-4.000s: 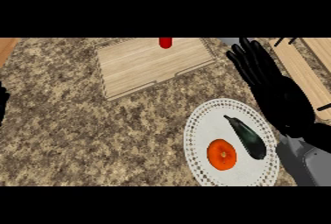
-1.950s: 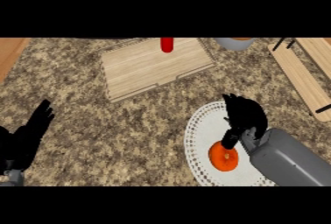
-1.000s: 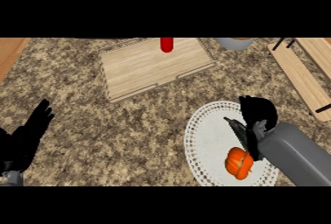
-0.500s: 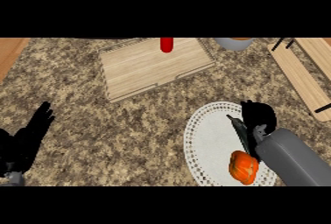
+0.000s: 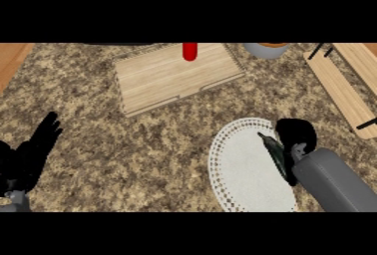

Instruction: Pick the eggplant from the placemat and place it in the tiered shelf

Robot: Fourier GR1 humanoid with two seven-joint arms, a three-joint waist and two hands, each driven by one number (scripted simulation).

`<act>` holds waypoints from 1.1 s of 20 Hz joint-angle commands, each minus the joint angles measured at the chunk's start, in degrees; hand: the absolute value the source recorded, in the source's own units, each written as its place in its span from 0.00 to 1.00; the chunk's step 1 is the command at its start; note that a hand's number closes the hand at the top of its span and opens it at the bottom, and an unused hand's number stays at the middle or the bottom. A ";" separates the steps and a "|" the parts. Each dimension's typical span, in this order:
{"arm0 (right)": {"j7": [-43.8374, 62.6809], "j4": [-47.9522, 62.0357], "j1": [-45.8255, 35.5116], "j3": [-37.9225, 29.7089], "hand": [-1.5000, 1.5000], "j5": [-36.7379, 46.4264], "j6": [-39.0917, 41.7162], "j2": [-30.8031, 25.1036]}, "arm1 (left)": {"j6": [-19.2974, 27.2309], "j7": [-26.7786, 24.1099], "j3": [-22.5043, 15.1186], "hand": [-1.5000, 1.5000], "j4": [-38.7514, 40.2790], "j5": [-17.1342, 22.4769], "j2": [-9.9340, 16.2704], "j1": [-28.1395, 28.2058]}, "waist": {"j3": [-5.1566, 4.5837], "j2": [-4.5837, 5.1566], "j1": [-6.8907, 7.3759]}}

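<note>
The dark eggplant (image 5: 276,153) lies along the right side of the white lacy placemat (image 5: 243,169) in the head view. My right hand (image 5: 296,134) is curled over the eggplant's right side, its fingers shut round it, with the grey forearm hiding the eggplant's lower end. The tiered shelf (image 5: 344,84), pale wood with black posts, stands at the far right. My left hand (image 5: 29,154) rests open at the lower left edge, fingers up.
A wooden cutting board (image 5: 173,74) lies at the back centre with a red object (image 5: 190,51) on its far edge. A grey bowl (image 5: 265,49) sits behind, left of the shelf. The counter is speckled brown stone.
The orange-red fruit that sat on the placemat slid toward the lower edge and is no longer in view. My right hand stays curled on the eggplant, shifted slightly right.
</note>
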 commanded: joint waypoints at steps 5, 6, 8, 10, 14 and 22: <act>-6.60 4.12 0.63 0.09 1.00 6.50 -3.02 1.30 | -2.21 1.43 1.49 0.50 -2.01 0.11 0.51 0.61 | 0.82 0.81 0.24; -3.91 -2.50 3.25 -0.16 1.00 7.18 -1.29 -0.68 | 1.64 1.84 -0.41 0.50 -2.67 -2.47 -2.60 -0.50 | 0.80 0.70 -0.25; -6.39 -1.93 3.04 -0.70 1.00 8.86 -3.28 -0.94 | -0.56 0.12 0.52 0.50 -5.63 -1.57 -1.94 5.18 | 0.81 0.68 0.08; -4.69 -5.27 -0.34 -2.60 1.00 8.56 0.04 -0.04 | -3.13 -1.38 2.62 0.50 -0.21 -0.40 -0.29 1.54 | 0.78 0.71 -0.14; 1.70 -5.89 -5.21 -8.05 1.00 8.78 -2.75 3.08 | -0.84 0.00 0.63 0.50 -0.46 -2.62 -1.98 0.23 | 0.78 0.78 -0.08; 25.78 4.67 -17.73 -27.42 1.00 15.94 -25.65 5.98 | -1.59 -0.70 0.42 0.50 -0.62 -1.93 -2.24 -0.54 | 0.81 1.73 2.39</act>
